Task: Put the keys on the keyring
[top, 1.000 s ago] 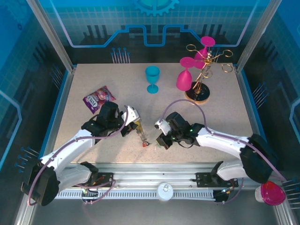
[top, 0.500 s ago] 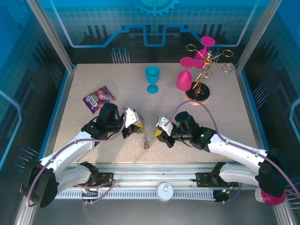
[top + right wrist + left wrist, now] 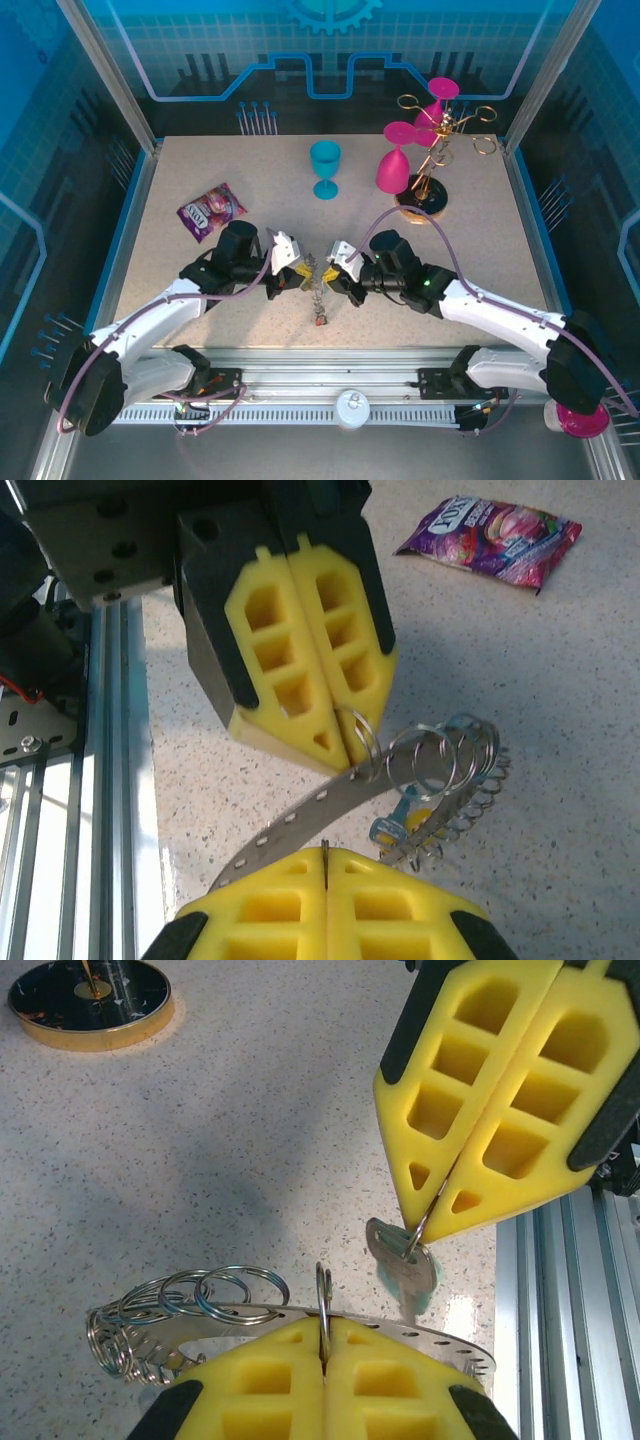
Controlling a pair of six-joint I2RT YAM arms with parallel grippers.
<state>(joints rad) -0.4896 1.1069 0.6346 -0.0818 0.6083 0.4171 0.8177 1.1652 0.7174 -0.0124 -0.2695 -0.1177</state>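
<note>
Near the front edge of the speckled table (image 3: 500,230), between the two arms, the left gripper (image 3: 298,276) and right gripper (image 3: 333,274) meet almost tip to tip. The left gripper's yellow pads are pressed together on one small wire loop of the keyring (image 3: 440,1343). Its flat grey band curves just past the fingertips, with more loops (image 3: 215,1288) bunched at one end. The right gripper is clamped on the thin ring of a silvery key (image 3: 398,1256), held just above the band (whether it touches the pinched loop, I can't tell). A teal-headed key (image 3: 392,828) and a yellow one (image 3: 425,822) hang among the loops. Seen from above, a small reddish piece (image 3: 320,320) shows just nearer the edge. Farther back are a purple snack packet (image 3: 211,211), a teal goblet (image 3: 325,168) and a rack (image 3: 422,205) with pink goblets.
</note>
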